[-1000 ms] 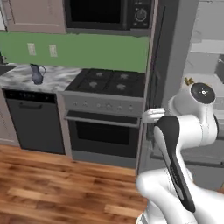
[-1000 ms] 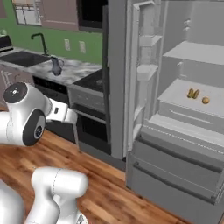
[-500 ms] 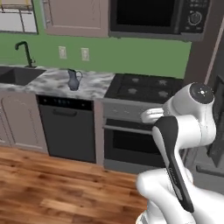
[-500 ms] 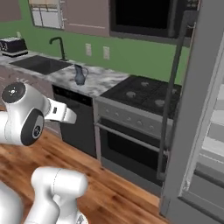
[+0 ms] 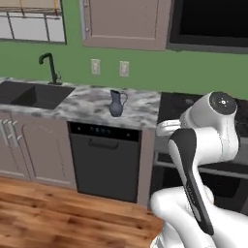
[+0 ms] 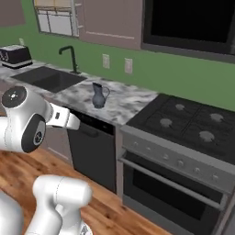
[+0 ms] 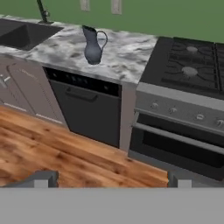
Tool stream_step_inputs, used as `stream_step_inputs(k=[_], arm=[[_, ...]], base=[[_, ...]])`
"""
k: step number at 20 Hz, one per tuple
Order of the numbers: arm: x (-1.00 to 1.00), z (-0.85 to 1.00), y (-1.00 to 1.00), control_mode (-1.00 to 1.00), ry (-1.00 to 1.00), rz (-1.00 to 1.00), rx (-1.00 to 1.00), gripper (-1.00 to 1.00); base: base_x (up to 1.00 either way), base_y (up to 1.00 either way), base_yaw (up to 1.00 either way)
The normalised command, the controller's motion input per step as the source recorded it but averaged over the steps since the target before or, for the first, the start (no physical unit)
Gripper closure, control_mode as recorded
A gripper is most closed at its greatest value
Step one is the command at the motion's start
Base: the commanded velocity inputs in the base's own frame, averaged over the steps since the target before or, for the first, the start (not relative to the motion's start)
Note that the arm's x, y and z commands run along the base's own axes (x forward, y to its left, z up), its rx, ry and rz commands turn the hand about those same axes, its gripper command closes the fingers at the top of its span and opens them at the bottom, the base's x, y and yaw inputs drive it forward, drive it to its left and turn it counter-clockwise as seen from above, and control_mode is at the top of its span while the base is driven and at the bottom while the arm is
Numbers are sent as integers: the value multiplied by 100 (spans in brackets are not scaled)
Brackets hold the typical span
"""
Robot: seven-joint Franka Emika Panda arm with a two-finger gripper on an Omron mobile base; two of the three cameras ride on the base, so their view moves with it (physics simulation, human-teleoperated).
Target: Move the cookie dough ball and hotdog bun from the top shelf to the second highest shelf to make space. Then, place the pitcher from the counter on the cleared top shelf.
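Pitcher point(image 7: 92, 46) stands upright on the counter point(image 7: 127, 54); fingers point(image 7: 108, 179) spread wide, empty; a careless approach could topple it.

The counter point(image 5: 89, 104) point(image 6: 124, 103) point(image 7: 127, 54) is grey-and-white marbled stone, running from the black sink point(image 5: 31, 94) point(image 6: 48, 79) point(image 7: 22, 35) to the stove point(image 6: 193, 124) point(image 7: 192, 65). 1 pitcher point(image 5: 116, 103) point(image 6: 97, 95) point(image 7: 92, 45) stands upright on it, between sink and stove, above the dishwasher. A black tap point(image 5: 48, 68) point(image 6: 69, 58) rises behind the sink. A toaster point(image 6: 14, 56) sits at the counter's far left end.
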Motion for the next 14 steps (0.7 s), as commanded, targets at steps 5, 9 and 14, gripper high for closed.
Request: stream_step_inputs(k=[5, 9, 14], arm=[[0, 0, 0, 100, 0, 0, 0, -100], [0, 0, 0, 100, 0, 0, 0, -100], [0, 0, 0, 100, 0, 0, 0, -100]], base=[[100, 51, 0], [99, 33, 1], [93, 8, 0]])
